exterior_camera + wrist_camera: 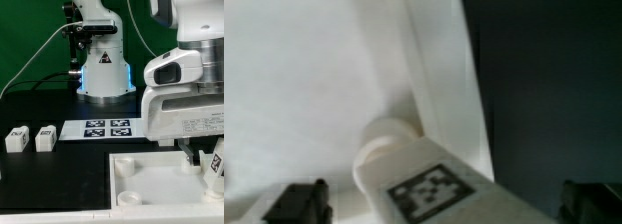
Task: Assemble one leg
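A white leg (420,175) with a black-and-white tag on its face stands on the large white square tabletop part (295,90), close to its raised edge. My gripper (446,203) is open, with one dark finger on each side of this leg and a gap on both sides. In the exterior view the gripper (208,166) hangs low over the tabletop part (150,185) at the exterior view's right, and the leg (213,162) is partly hidden by it. Two more legs (15,139) (44,138) lie on the black table at the exterior view's left.
The marker board (105,128) lies on the table in front of the robot base (103,70). Round sockets (125,168) show at the tabletop part's corners. The black table (553,80) lies beyond the tabletop part's edge.
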Robot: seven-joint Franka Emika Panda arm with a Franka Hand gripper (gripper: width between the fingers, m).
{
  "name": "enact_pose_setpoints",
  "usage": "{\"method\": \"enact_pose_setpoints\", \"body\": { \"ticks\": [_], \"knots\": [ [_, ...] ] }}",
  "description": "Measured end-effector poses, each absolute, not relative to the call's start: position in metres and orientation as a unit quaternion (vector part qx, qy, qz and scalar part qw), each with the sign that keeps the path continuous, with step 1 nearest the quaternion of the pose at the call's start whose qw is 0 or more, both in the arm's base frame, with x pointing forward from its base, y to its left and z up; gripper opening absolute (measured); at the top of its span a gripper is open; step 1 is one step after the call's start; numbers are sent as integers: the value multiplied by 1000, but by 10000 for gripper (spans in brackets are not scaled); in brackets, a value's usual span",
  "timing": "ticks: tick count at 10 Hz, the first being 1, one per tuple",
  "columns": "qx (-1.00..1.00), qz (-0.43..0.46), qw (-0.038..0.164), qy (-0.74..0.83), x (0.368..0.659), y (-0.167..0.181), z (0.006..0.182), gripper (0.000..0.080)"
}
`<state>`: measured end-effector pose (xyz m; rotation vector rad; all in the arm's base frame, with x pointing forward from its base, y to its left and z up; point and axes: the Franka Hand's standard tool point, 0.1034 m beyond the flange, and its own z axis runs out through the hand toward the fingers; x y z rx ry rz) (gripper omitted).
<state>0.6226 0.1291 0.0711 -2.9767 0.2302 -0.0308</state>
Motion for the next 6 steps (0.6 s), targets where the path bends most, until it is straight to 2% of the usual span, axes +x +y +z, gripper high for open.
{"method": "enact_pose_setpoints", "body": {
  "ticks": [2,3,4,5,6],
  "knots": [
    [-993,-9,78,83,622,131,71,622],
    [-993,-9,78,83,622,131,71,447],
    [-994,-10,75,84,622,127,71,447],
    [-993,-9,73,87,622,122,69,318],
    [-993,-8,73,87,622,121,69,303]
  ]
}}
